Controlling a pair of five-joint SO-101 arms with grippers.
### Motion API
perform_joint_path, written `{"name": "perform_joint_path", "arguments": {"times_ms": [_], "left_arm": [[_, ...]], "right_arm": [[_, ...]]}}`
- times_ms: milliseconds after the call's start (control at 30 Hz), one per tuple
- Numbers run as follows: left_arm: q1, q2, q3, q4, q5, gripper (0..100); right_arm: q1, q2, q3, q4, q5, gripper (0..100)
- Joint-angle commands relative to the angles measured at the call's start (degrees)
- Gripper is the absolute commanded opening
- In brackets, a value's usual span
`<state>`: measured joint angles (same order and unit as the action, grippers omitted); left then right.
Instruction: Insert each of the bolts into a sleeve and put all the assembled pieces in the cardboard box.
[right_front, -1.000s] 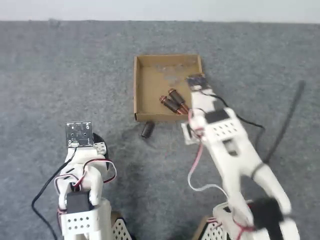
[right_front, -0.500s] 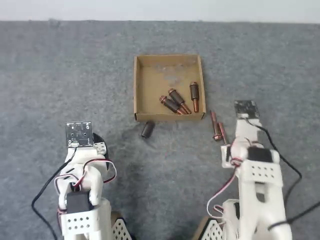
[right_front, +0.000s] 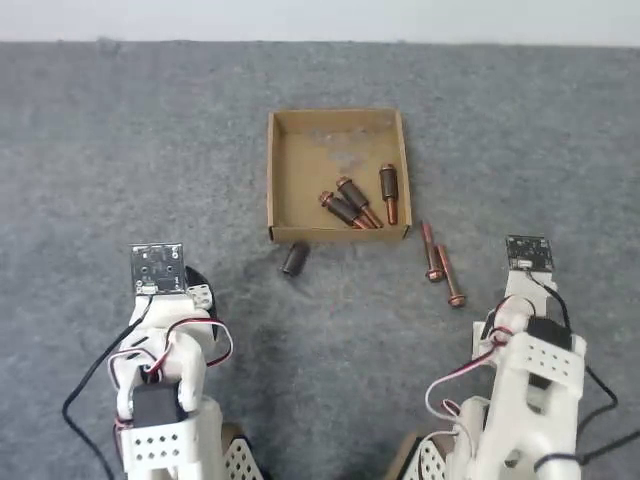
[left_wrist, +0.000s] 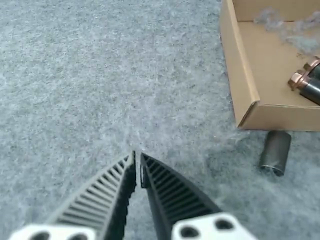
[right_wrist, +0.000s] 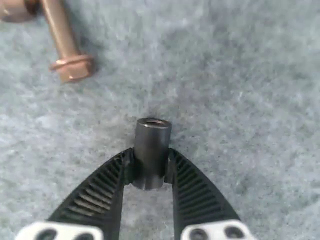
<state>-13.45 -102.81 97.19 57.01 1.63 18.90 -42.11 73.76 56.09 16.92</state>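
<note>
Robotics lab: grey carpeted table (right_front: 120, 130)

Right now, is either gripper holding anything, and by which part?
The right gripper clamps a dark sleeve by its sides near one end. The left gripper is shut on nothing.

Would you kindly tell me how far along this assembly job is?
Done: three sleeved copper bolts lie in the brown cardboard box. In hand: the right pincer grips a dark cylindrical metal sleeve. Remaining: two bare copper bolts and one loose dark sleeve lie on the grey carpet; the left pincer is shut, empty.
</note>
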Motion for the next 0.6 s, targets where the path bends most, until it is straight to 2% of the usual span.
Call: {"name": "perform_joint_path", "arguments": {"times_ms": [0,167,367,567], "left_arm": [[-0.4,-1.1,-0.7,-1.1,-0.5,1],[-0.4,-1.1,-0.7,-1.1,-0.5,1],[-0.3,-1.1,-0.7,-1.3,-0.5,1],[-0.3,-1.1,-0.7,-1.3,-0.5,1]], "right_arm": [[1.0,8.4,-6.6,-0.7,0.9,1.0],[1.1,15.0,-10.6,0.5,0.9,1.1],[0.8,13.1,-11.0,1.8,0.8,1.3],[0.9,7.5,-10.7,4.3,0.8,9.1]]}}
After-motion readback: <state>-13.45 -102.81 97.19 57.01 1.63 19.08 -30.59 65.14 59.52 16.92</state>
